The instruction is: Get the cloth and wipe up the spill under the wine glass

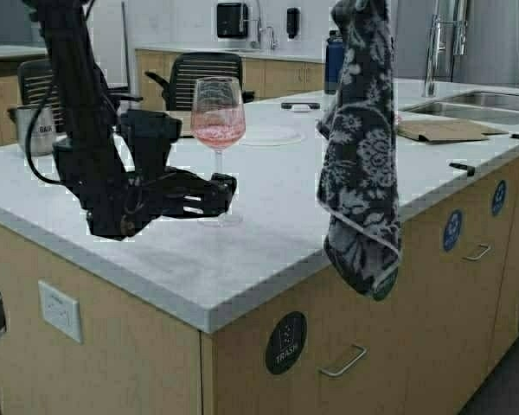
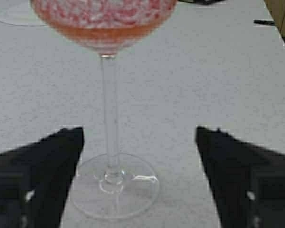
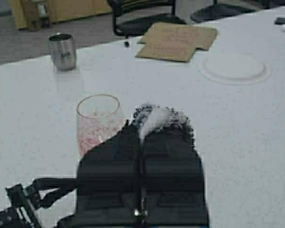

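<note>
Left of centre in the high view: left end effector [image 1: 218, 195] low on the surface [image 1: 268, 251], fingers spread wide apart, one each side of the glass [image 1: 218, 130] down at stem and foot, neither touching yet — placed so, most likely, to close on the stem and lift the glass off the wet patch. Glass upright on its round foot, pinkish liquid low in the bowl; any spill beneath the foot too faint to make out. Right of centre: cloth [image 1: 361, 147] hanging from the top edge of the frame down past the surface's front edge, pinched at its upper end by the right end effector [image 3: 154, 124], fingers clamped together on a bunched corner, a pale tuft poking out between them. Held high and clear, presumably to keep the cloth free of the glass until the patch is exposed. Steel tumbler [image 3: 62, 51], paper plate [image 3: 235, 68] and cardboard [image 3: 176, 41] farther back, well apart from the work.
</note>
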{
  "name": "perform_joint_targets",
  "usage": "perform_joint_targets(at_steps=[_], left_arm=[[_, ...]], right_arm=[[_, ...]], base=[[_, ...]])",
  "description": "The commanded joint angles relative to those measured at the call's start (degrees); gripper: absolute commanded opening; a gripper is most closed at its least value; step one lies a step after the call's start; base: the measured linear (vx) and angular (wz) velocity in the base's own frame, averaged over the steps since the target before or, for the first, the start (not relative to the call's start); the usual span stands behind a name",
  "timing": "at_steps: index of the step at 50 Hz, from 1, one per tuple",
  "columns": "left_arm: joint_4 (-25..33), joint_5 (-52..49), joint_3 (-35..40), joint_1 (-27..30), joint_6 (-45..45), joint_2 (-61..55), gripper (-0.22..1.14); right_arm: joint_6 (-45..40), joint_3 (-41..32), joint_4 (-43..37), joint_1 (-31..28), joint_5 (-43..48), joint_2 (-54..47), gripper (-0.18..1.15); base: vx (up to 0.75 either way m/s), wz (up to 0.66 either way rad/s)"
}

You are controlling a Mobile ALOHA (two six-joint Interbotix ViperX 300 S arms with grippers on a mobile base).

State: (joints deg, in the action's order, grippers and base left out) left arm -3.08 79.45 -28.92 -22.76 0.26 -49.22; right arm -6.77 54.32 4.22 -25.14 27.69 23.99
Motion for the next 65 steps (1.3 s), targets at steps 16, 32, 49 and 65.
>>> perform_joint_targets(at_steps=[16,32,49,65], left_arm=[[2.7,-3.2,12.3,-0.4,0.0,-4.6,1.01],[3.7,-6.9,17.1,-0.5,-0.1,-5.5,0.95],[4.3,-6.8,15.9,-0.5,-0.2,-4.6,0.40],[3.5,-6.3,6.9,-1.2,-3.3,3.4,0.35]], right_arm=[[0.1,-1.2,0.1,-0.1,0.8,0.4,0.07],[0.1,-1.2,0.1,-0.1,0.8,0.4,0.07],[0.2,-1.1,0.1,-0.1,0.8,0.4,0.07],[-0.1,-6.9,-5.1,0.6,6.2,-3.7,0.07]], base=[[0.03,0.00],[0.02,0.00],[0.03,-0.01],[0.02,-0.01]])
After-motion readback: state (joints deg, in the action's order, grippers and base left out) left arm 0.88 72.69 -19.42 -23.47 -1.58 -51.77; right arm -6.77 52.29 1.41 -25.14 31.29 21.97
